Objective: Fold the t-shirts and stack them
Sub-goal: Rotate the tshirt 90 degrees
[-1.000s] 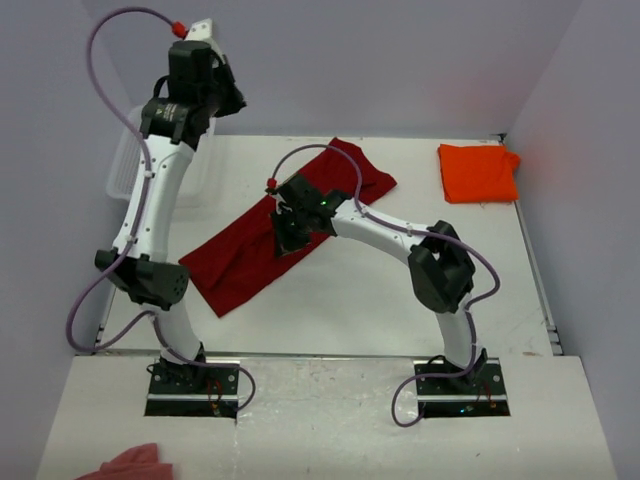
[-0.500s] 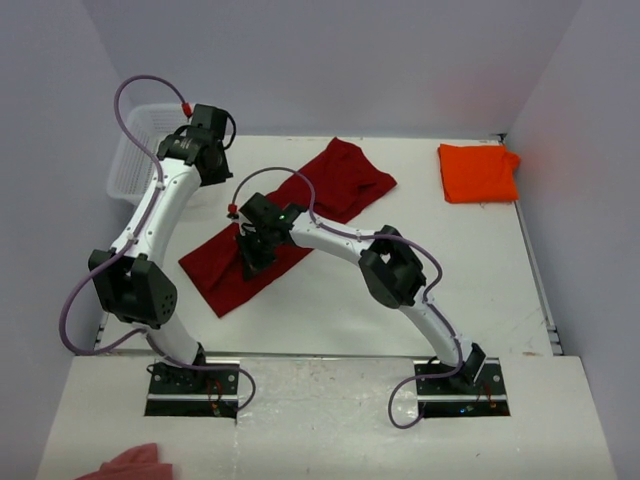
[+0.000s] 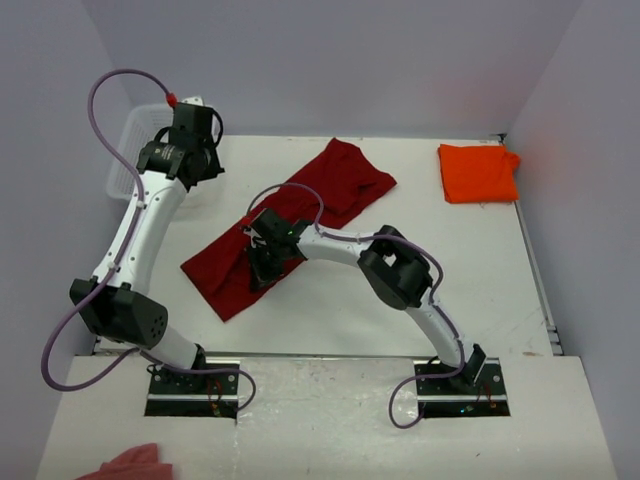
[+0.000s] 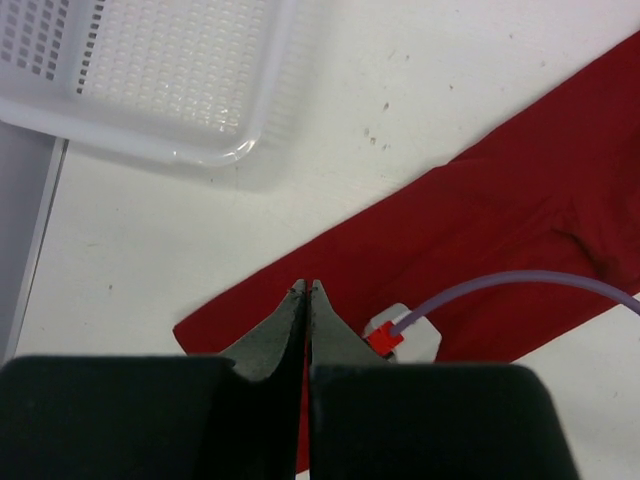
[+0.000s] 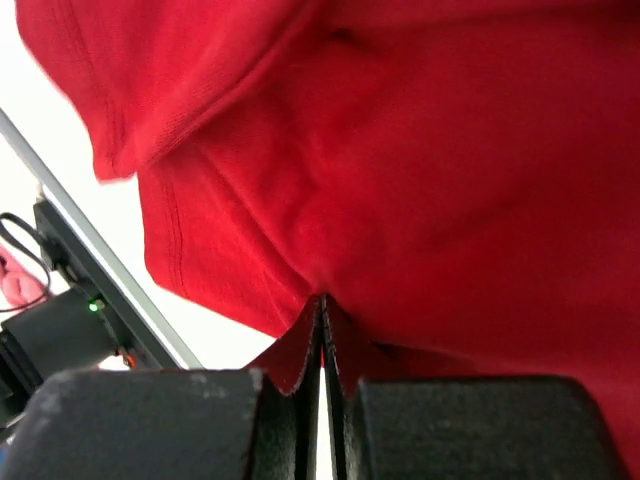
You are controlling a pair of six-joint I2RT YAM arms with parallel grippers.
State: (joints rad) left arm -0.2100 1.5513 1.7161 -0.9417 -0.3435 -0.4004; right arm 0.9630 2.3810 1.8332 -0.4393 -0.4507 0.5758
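Right gripper [image 5: 322,308]: I read its two fingers as pressed together, with a pinch of the dark crimson red cloth t-shirt [image 3: 345,180] caught at their tips; the wrist view is filled by the red fabric and its hemmed edges. Left gripper [image 4: 307,300]: its fingers meet with nothing between them, and it hangs by the white basket's right side, clear of the cloth. The crimson shirt lies as a long diagonal band across the middle of the flat white table [image 3: 480,280], running from near left to far centre, the right arm bent low over it. The bright orange folded t-shirt [image 3: 477,172] sits well apart at the far right corner. A white perforated plastic basket [image 4: 170,70] stands at the far left edge. Plain pale lavender walls [image 3: 350,60] enclose the table on three sides. A pale pink cloth scrap [image 3: 135,462] rests on the near ledge, left of the arm bases.
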